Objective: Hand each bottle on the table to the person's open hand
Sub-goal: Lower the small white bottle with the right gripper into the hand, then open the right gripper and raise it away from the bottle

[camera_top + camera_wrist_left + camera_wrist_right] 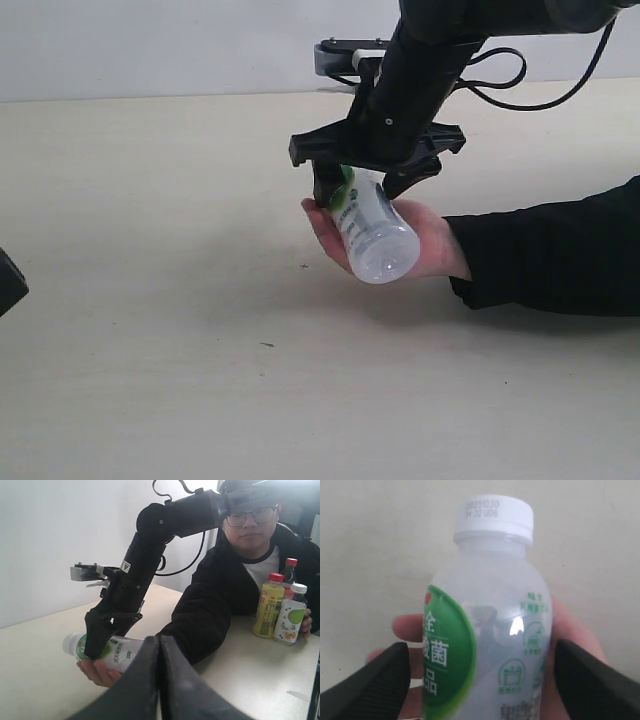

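1. White-green bottle (375,235) lies on its side in the person's hand (435,250), right of middle, low over the table (150,300).
2. Right gripper (362,190) straddles the bottle, jaws spread wide, not squeezing.
3. Left gripper (159,650) closed, empty.
4. Three other bottles (289,617) stand beside the person.

Dark red-capped bottle (290,575) mostly hidden behind yellow-labelled bottle (268,607); green-labelled bottle (490,645) partly cropped.

A plain, pale grey wall (150,45) runs along the top of the frame behind a broad beige wood-look table (140,360), which spreads across the lower frame. Soft, even light leaves only a faint shadow (330,295) at the centre of the table.
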Motion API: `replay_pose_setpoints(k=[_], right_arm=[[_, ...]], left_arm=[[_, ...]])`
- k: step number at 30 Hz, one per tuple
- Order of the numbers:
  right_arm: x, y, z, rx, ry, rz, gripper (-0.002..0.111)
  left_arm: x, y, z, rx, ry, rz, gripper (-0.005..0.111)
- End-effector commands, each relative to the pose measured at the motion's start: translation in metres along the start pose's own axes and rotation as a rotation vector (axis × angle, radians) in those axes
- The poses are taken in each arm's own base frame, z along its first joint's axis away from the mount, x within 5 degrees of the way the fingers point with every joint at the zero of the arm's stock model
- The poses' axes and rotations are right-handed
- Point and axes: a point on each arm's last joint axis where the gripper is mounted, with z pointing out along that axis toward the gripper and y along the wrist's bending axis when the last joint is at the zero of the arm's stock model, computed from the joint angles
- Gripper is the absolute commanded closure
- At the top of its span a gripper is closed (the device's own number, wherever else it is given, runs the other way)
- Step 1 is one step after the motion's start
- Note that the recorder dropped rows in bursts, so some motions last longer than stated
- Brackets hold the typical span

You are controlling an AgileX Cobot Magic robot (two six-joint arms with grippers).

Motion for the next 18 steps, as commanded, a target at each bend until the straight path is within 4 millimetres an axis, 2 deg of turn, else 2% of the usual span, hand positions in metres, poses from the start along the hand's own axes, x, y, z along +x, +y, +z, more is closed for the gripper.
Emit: replay_pose_setpoints(k=[1,6,11,13,18], right_arm=[[-0.006,0.004,-0.022,-0.021,-0.107,-0.028,0.032],[-0.009,0.01,-0.065,-0.056,-0.256,-0.067,0.033],[0.001,0.015,-0.124,-0.075,-0.392,-0.157,0.037],[0.008,0.016,-0.149,-0.082,-0.451,-0.19,0.045],[0.035,0.014,-0.195,-0.107,-0.572,-0.199,0.081]], left_arm=[[-0.001,0.0,-0.001,0.002,-0.008,0.004,0.106],[-0.001,0.0,-0.001,0.002,-0.008,0.004,0.106],[-0.001,0.0,-0.001,0.002,-0.008,0.004,0.106],[-0.001,0.0,-0.001,0.002,-0.008,0.004,0.106],[-0.001,0.0,-0.001,0.002,-0.008,0.004,0.106]])
